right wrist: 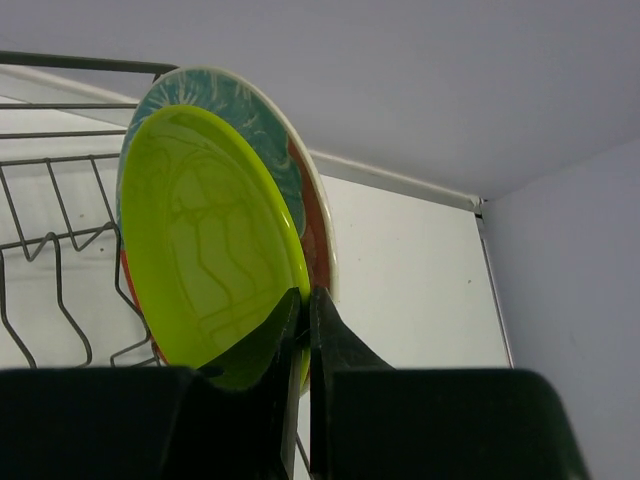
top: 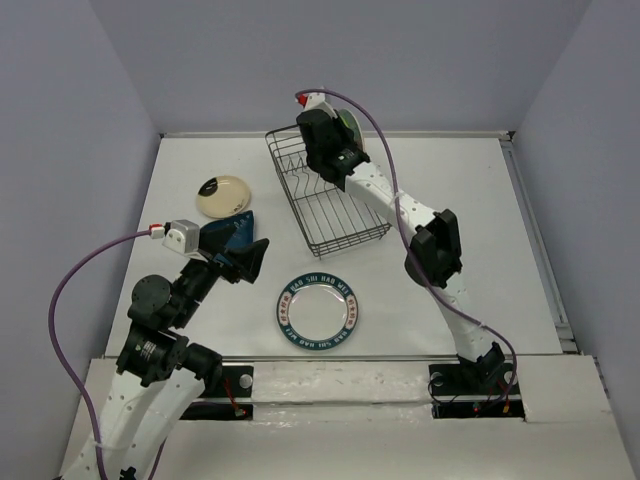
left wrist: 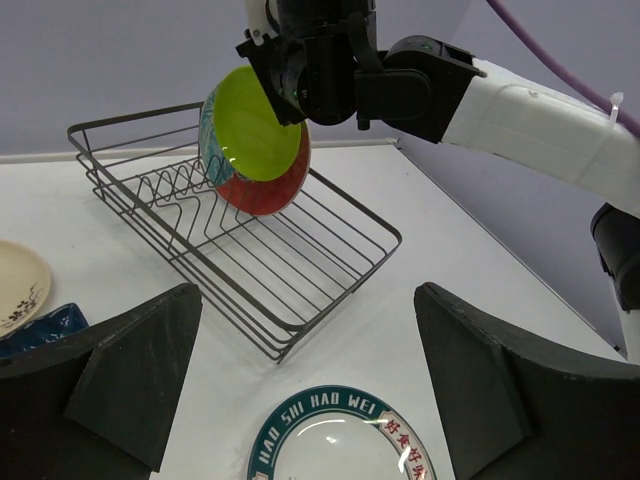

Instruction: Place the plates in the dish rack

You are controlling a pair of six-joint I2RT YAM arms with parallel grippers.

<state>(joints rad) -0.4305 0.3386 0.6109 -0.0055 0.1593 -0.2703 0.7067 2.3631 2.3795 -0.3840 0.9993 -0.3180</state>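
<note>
Gripping the lime green plate (right wrist: 210, 240) by its rim with the right tool (right wrist: 303, 318), upright at the far end of the dish rack (top: 335, 215), beside the red-and-teal plate (right wrist: 250, 110). Hovering over the near-left bench (top: 480, 220) with the left tool (top: 243, 258) released.

Looks down from high behind the near edge over the whole table (top: 470, 200), peers low from the left wrist across it toward the dish rack (left wrist: 262, 262) at middle distance, and presses close from the right wrist against the lime green plate (right wrist: 210, 240), sharing rack and plate across all three.
</note>
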